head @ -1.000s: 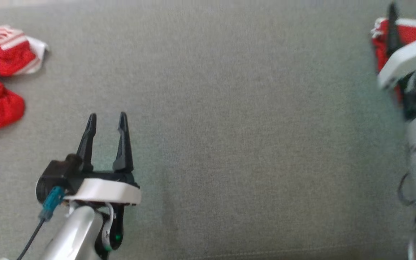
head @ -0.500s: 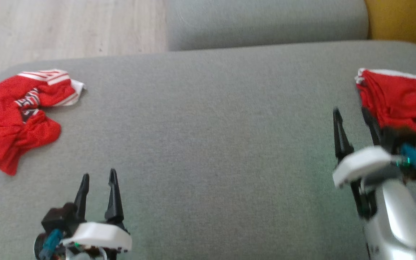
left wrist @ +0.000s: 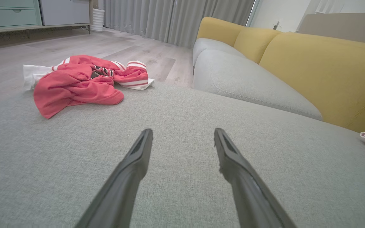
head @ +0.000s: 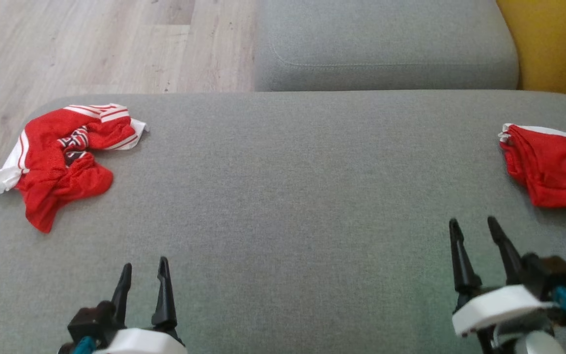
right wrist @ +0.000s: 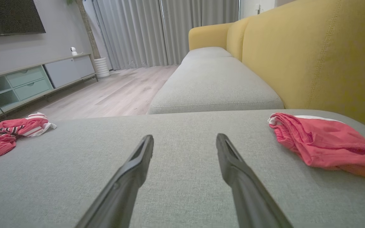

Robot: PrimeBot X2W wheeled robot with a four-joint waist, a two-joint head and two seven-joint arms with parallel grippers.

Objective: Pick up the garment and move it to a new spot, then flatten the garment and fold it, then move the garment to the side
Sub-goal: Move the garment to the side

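Observation:
A crumpled red garment [head: 64, 160] with white stripes lies at the far left of the grey cushion [head: 283, 196]; it also appears in the left wrist view [left wrist: 81, 82] and the right wrist view [right wrist: 9, 131]. A folded red garment [head: 551, 167] rests at the cushion's right edge, seen too in the right wrist view [right wrist: 325, 142]. My left gripper [head: 144, 273] stands open near the front left, well short of the crumpled garment. My right gripper [head: 474, 228] is open at the front right, below and left of the folded garment. Both grippers hold nothing.
A second grey seat cushion [head: 386, 44] lies beyond. The yellow sofa back [head: 553, 44] rises at the right. Wooden floor [head: 91, 44] runs past the cushion's far left edge. A low cabinet [right wrist: 27, 82] stands across the room.
The head camera has tilted up, bringing floor and the far cushion into view. My right gripper has drawn back from the folded garment toward the front.

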